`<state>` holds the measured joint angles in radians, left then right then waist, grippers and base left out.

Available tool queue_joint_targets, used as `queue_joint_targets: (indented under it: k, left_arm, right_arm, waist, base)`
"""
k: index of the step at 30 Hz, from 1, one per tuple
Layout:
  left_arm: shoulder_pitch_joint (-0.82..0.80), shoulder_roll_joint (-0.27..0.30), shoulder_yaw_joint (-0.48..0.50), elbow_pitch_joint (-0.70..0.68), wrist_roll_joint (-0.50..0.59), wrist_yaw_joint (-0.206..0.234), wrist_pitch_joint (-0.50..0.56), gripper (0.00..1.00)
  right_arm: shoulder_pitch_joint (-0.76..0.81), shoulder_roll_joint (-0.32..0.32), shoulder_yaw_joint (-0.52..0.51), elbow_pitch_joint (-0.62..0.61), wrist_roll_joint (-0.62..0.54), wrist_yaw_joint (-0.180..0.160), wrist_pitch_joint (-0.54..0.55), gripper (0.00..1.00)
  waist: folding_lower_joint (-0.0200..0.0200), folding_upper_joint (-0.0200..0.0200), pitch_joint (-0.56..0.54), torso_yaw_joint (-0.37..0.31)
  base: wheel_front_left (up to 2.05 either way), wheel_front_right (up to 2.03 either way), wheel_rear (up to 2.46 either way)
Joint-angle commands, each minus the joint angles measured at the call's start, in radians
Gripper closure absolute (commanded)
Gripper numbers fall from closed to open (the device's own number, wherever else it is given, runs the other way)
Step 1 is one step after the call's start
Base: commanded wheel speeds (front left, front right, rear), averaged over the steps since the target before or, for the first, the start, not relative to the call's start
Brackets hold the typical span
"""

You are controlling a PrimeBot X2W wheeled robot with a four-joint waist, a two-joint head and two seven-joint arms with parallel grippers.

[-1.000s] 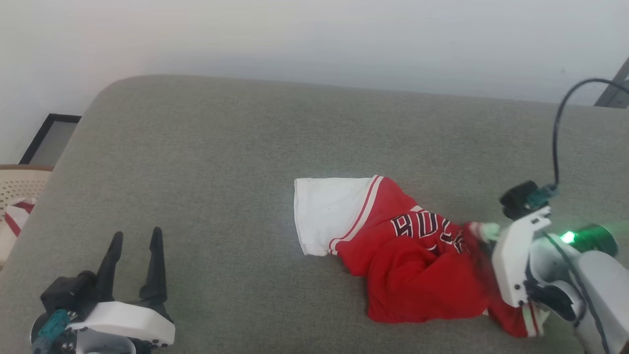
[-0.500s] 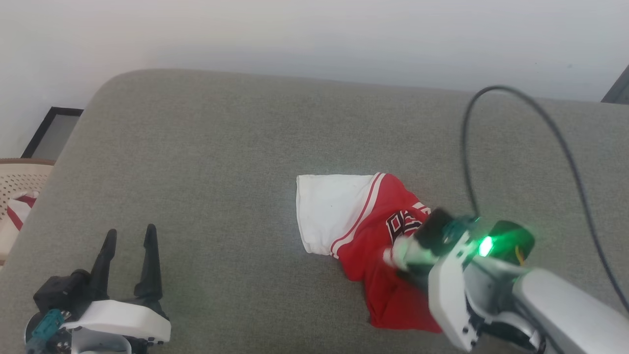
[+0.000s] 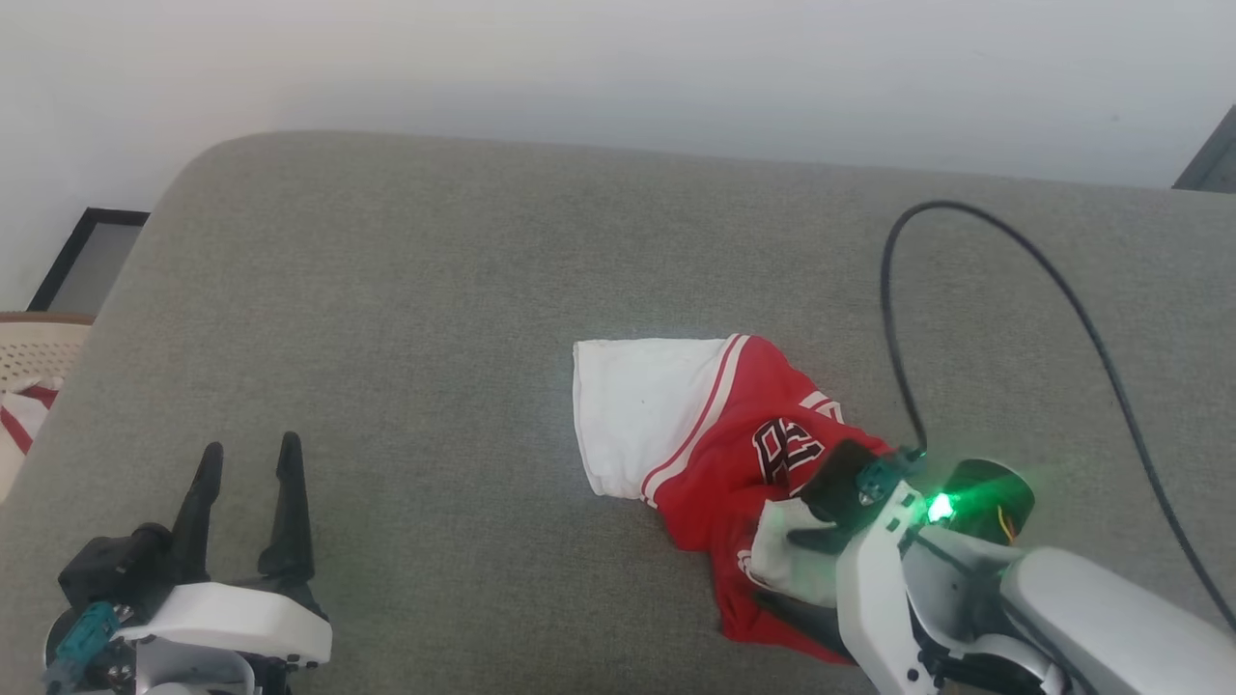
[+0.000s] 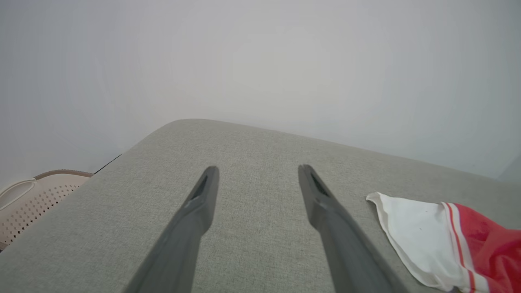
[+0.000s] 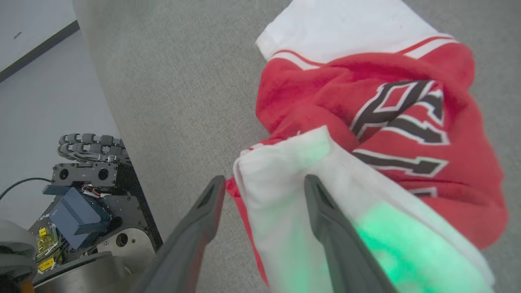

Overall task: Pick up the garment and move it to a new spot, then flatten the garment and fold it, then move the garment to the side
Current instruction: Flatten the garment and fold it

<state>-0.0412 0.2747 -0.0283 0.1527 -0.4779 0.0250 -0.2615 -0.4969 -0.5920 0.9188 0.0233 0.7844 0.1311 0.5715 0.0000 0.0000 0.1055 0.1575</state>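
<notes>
On the grey cushion point(image 3: 386, 290) the garment point(image 3: 715, 454) lies bunched; the right tool point(image 5: 264, 179), open, straddles its white sleeve point(image 5: 285, 162), likely to pinch it; the left tool point(image 4: 257, 169) rests open.

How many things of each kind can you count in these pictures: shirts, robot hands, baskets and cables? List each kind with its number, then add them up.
shirt: 1
robot hands: 2, the left hand and the right hand
basket: 1
cable: 1
Total: 5
</notes>
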Motion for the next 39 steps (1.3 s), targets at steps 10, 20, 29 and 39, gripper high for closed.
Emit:
queue_joint_targets:
  k: [10,20,29,39]
  left_arm:
    - [0.019,0.007,0.022,-0.013,0.009,0.006,-0.004,0.0]
    - [0.038,0.014,0.027,-0.023,0.008,0.009,-0.004,0.0]
    - [0.047,0.021,0.017,-0.024,0.008,0.006,-0.001,0.0]
    - [0.009,0.014,-0.002,-0.02,0.004,0.004,0.004,0.0]
  right_arm:
    - [0.001,-0.025,-0.125,-0.077,0.046,-0.001,-0.043,0.0]
    - [0.106,-0.027,-0.317,-0.024,-0.049,-0.001,-0.004,0.0]
    - [0.225,-0.004,-0.379,0.021,-0.046,-0.001,0.093,0.0]
    - [0.221,0.056,-0.328,0.152,-0.062,-0.001,0.108,0.3]
  waist:
    - [0.0,0.0,-0.015,-0.035]
    - [0.0,0.0,-0.034,-0.068]
    - [0.0,0.0,-0.036,-0.07]
    - [0.0,0.0,-0.006,-0.043]
  base:
    - [0.0,0.0,0.0]
    - [0.0,0.0,0.0]
    - [0.0,0.0,0.0]
    - [0.0,0.0,0.0]
